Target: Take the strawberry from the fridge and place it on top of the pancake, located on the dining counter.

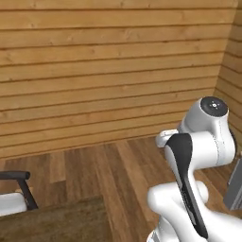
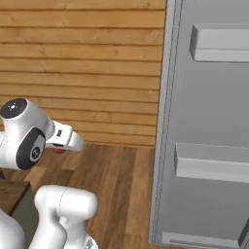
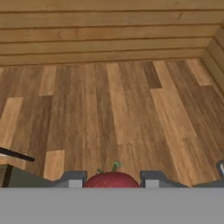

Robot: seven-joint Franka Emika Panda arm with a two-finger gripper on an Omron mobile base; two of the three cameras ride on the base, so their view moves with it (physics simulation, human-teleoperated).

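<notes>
Hand view: one strawberry (image 3: 112, 179), dark red with a small green stalk, sits between the two fingertips (image 3: 72, 179) of the gripper (image 3: 112, 182), which is closed down narrowly on the fruit and carries it above the plank floor (image 3: 118, 113). In the right base view, the same fruit shows as a red speck under the hand, well to the left of the grey fridge (image 2: 209, 126), whose door panel with two shelf bins stands beside the timber wall (image 2: 82, 63). The berry is likely very light, soft and easily bruised, with a slightly slick skin, so a gentle pinch across its widest part looks like the safest hold. Count: one strawberry, one fridge, one gripper, and one dark-framed chair (image 1: 19, 189) far left of the fridge in the left base view.
</notes>
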